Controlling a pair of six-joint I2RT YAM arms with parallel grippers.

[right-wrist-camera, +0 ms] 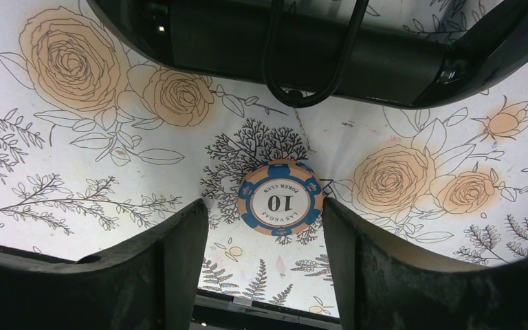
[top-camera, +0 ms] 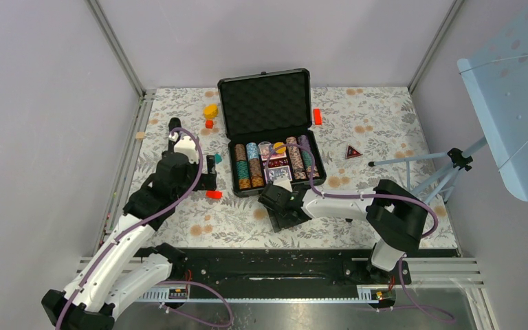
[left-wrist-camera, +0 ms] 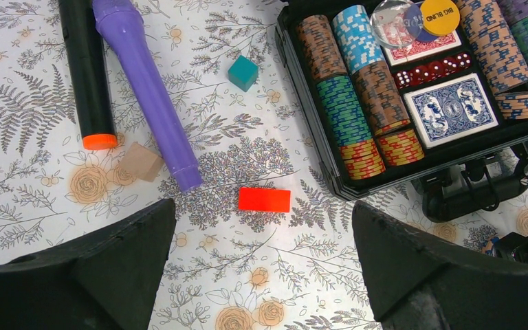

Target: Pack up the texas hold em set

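The black case [top-camera: 265, 103] lies open mid-table, its foam lid up at the back and rows of striped poker chips [top-camera: 247, 165] in the tray. In the left wrist view the chips [left-wrist-camera: 344, 103], a blue card deck [left-wrist-camera: 452, 108] and red dice [left-wrist-camera: 433, 71] fill the tray. One loose blue-and-tan "10" chip [right-wrist-camera: 280, 198] lies flat on the cloth in front of the case's handle [right-wrist-camera: 309, 82]. My right gripper [right-wrist-camera: 265, 201] stands low over it, fingers on either side and a gap left of the chip. My left gripper [left-wrist-camera: 262, 203] hangs wide open left of the case, holding nothing.
Left of the case lie a red block [left-wrist-camera: 265, 199], a teal block [left-wrist-camera: 243, 72], a tan block [left-wrist-camera: 139, 161], a purple cylinder [left-wrist-camera: 148, 89] and a black orange-tipped one [left-wrist-camera: 86, 75]. A yellow block [top-camera: 210, 110], another red block [top-camera: 317, 116] and an ironing board stand farther off.
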